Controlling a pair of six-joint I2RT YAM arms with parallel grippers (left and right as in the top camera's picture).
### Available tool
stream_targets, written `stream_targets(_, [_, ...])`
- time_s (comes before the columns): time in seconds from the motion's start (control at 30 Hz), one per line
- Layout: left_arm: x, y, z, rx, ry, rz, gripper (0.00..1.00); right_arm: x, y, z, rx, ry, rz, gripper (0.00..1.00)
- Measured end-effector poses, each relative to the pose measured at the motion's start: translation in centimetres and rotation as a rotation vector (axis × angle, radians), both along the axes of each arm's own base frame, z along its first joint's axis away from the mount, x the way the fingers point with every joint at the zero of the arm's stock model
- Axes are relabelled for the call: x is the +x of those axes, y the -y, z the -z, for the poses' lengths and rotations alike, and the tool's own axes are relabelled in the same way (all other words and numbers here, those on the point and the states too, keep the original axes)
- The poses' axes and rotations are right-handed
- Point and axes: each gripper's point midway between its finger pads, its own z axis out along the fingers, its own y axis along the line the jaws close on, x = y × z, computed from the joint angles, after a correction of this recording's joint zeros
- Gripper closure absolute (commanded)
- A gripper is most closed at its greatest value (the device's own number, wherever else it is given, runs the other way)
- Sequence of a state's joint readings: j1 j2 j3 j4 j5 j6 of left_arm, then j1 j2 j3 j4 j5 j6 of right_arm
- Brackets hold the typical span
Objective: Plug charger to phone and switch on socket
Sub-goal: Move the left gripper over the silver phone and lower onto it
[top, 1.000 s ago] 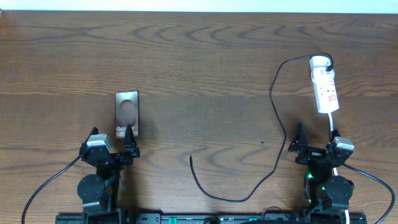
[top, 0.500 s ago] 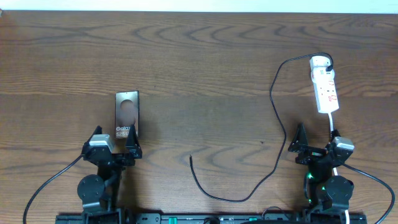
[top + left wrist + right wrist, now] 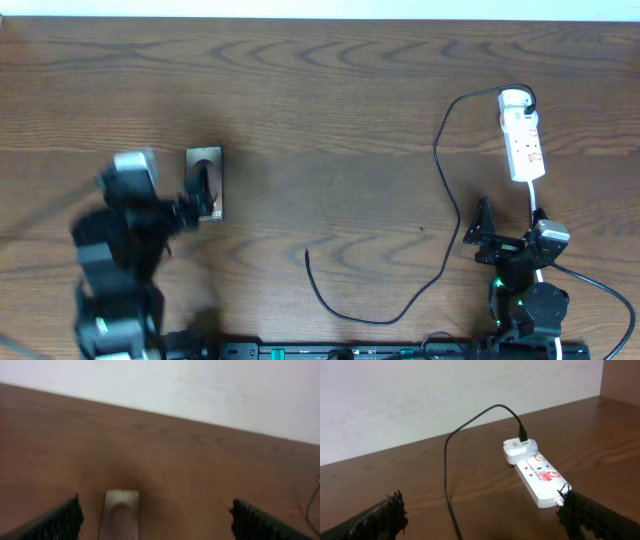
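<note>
Phone [image 3: 204, 182]: flat on table [image 3: 330, 100], just ahead of spread left fingers [image 3: 62, 520]. Charger [image 3: 440, 150]: free tip well right of phone, other end in socket [image 3: 524, 140]. Right fingers [image 3: 380, 517]: spread, empty. Suggested: pin phone squarely, port end clear, before fetching tip.

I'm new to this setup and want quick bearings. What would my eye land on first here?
First, the blurred left gripper, open, above the brown phone at left. On the right, the long black charger cable loops from the white power strip down to a loose tip near the front middle, not plugged into the phone.
</note>
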State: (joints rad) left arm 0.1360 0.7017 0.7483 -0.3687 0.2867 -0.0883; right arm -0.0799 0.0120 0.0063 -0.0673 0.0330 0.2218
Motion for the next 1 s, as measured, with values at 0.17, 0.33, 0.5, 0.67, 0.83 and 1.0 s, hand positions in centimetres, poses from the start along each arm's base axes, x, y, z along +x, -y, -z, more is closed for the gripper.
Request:
stream_targets(0.17, [4.6,-0.6,-1.2,0.005,-0.306,0.031,0.08,0.0,0.0,0.0,0.000,0.000,0.000,0.01])
stream_targets(0.33, [8.9,-1.2,2.2,-0.001,-0.495,0.053,0.08,0.0,0.0,0.0,0.000,0.000,0.000,0.01])
stream_targets(0.5, [10.1,-1.3,9.0,-0.030,-0.698,0.067,0.34,0.0,0.0,0.0,0.000,0.000,0.000,0.01])
stream_targets(0.67, [10.3,-1.4,13.6,-0.046,-0.829,0.079,0.02,0.0,0.0,0.0,0.000,0.000,0.000,0.01])
stream_targets(0.83, [9.5,-1.3,16.0,-0.061,-0.923,0.084,0.02,0.0,0.0,0.0,0.000,0.000,0.000,0.01])
stream_targets(1.0, [9.4,-1.2,16.5,-0.062,-0.938,0.086,0.02,0.0,0.0,0.0,0.000,0.000,0.000,0.01])
